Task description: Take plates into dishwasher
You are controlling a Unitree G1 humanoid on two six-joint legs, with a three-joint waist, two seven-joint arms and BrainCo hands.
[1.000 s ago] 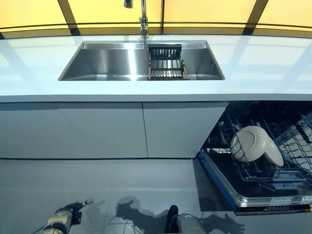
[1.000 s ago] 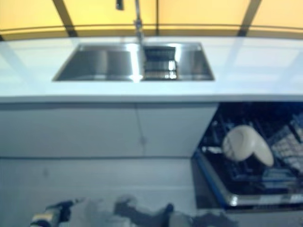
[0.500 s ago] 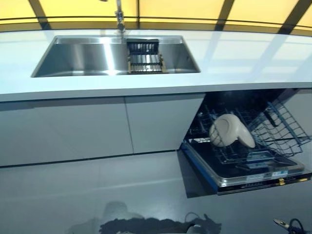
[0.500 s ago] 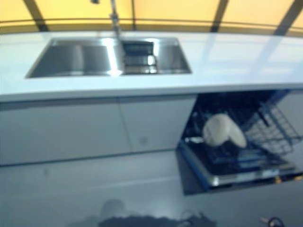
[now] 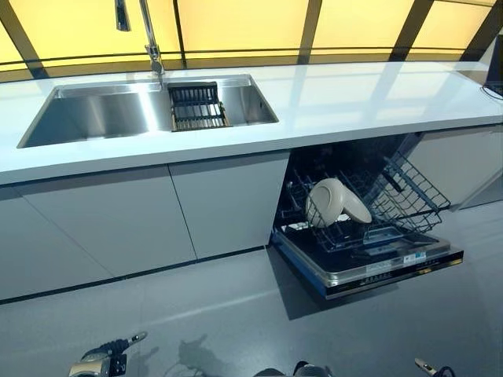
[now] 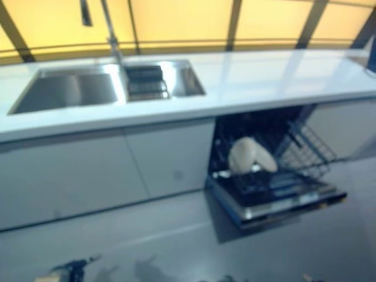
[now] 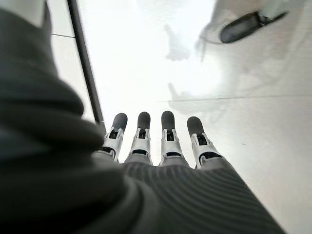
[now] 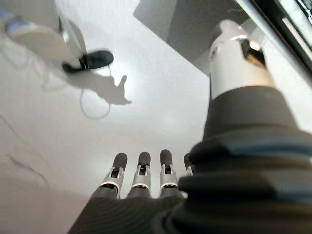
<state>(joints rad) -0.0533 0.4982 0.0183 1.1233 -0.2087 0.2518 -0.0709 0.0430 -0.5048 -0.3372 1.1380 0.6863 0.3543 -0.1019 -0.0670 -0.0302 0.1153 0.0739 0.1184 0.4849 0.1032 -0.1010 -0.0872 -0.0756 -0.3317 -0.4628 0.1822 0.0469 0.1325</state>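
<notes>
Both hands hang empty over the grey floor. The left hand has its fingers straight and relaxed, grasping nothing; in the head view it shows only at the lower left edge. The right hand likewise has its fingers straight and released, with only bare floor beyond them.

Well apart from both hands, the dishwasher stands open under the white worktop, its door folded down and its lower rack pulled out. Two cream plates stand on edge in that rack, leaning against each other.

To the left, a steel sink is set into the worktop, with a tap behind it and a dark dish rack inside its right part.
</notes>
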